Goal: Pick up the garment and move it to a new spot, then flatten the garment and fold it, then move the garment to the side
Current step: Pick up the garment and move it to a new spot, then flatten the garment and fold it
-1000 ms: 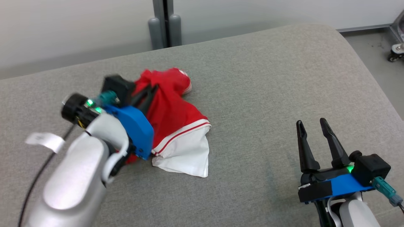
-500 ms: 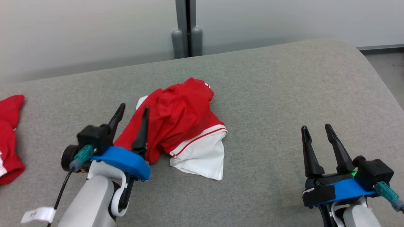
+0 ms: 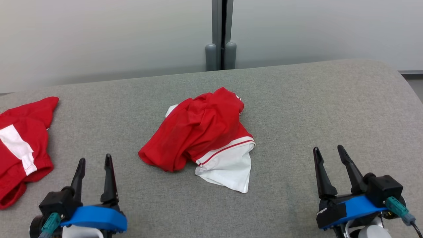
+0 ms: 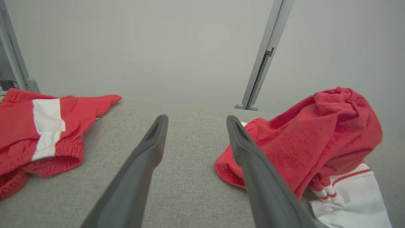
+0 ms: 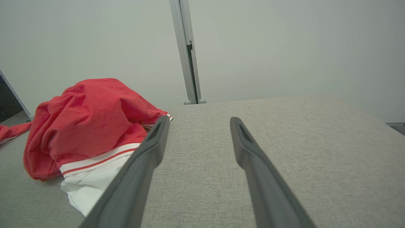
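A crumpled red and white garment lies in a heap on the middle of the grey padded surface. Seen from the left wrist, the garment sits to the right of the fingers; from the right wrist, the garment sits to the left. My left gripper stands open at the lower left, apart from the heap, nothing between its fingers. My right gripper stands open at the lower right, well clear of the cloth. Both open gaps show in the left wrist view and the right wrist view.
A second red and white garment lies at the surface's left edge, also seen from the left wrist. A grey post rises against the pale wall behind. The surface rounds off at its right end.
My left gripper let go of the garment, opened and drew back to the lower left. The heap stays where it was dropped. The camera has swung left and up, bringing the second garment into view.
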